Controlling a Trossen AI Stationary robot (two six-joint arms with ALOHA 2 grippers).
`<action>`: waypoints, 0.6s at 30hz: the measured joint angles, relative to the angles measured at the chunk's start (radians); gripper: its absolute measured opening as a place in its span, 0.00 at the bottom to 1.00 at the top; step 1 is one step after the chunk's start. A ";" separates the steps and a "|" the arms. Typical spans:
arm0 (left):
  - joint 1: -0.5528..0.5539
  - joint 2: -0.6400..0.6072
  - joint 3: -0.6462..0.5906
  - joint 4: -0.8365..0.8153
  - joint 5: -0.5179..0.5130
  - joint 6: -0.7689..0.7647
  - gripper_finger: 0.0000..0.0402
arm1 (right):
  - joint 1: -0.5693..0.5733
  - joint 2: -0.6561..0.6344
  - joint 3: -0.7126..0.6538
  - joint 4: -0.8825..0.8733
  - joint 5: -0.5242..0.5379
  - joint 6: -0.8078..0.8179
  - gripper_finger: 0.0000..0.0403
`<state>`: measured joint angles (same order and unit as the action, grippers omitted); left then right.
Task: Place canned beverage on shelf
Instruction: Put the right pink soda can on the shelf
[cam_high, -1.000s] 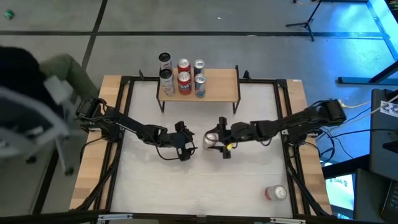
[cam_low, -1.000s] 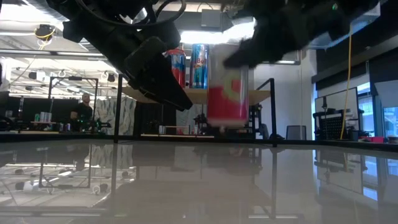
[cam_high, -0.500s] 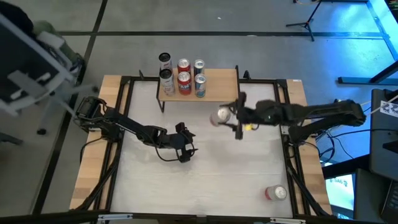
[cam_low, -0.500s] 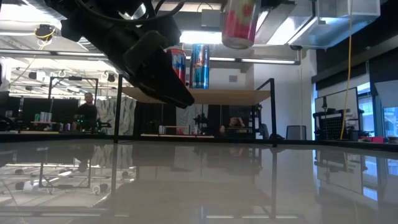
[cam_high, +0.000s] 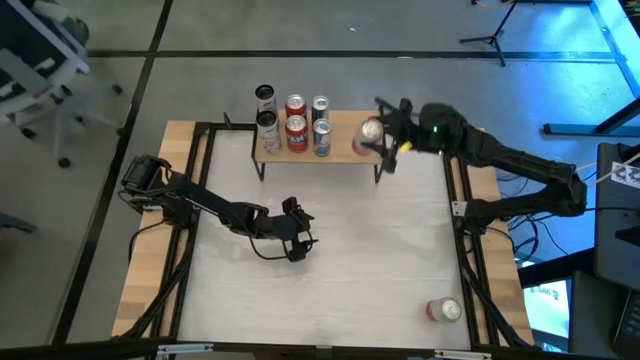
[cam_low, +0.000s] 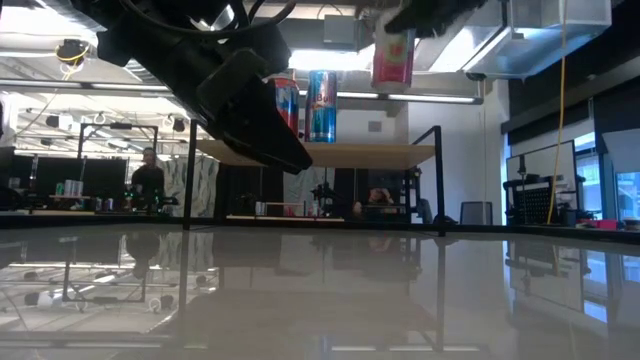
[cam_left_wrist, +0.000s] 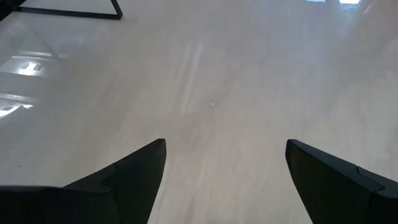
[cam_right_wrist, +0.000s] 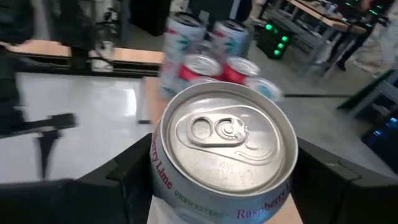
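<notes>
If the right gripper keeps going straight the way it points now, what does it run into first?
Probably the cluster of cans standing on the shelf. The right gripper, holding a pink can, points along the board toward them, though depth is unclear.

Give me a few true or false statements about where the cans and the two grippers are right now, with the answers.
1. The right gripper holds a can over the shelf. True.
2. The left gripper holds a can too. False: it is open and empty, low over the table.
3. Six cans already stand at the shelf's left end. True.
4. The held can is upside down. False: its pull tab faces up in the right wrist view.
5. No can is left on the table. False: one can lies near the table's front right corner.
</notes>
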<state>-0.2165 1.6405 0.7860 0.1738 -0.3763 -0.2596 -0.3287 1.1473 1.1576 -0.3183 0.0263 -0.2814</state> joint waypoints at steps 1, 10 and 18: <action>0.000 0.000 0.000 0.000 0.000 0.000 0.80 | -0.035 0.001 0.000 0.001 -0.026 -0.006 0.70; 0.000 0.000 0.000 0.000 -0.006 0.005 0.80 | -0.305 0.108 0.001 0.056 -0.247 -0.011 0.70; 0.000 0.000 0.000 0.000 -0.007 0.003 0.80 | -0.398 0.238 0.001 0.157 -0.333 -0.006 0.70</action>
<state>-0.2165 1.6405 0.7860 0.1738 -0.3832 -0.2565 -0.7265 1.3855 1.1587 -0.1612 -0.3066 -0.2877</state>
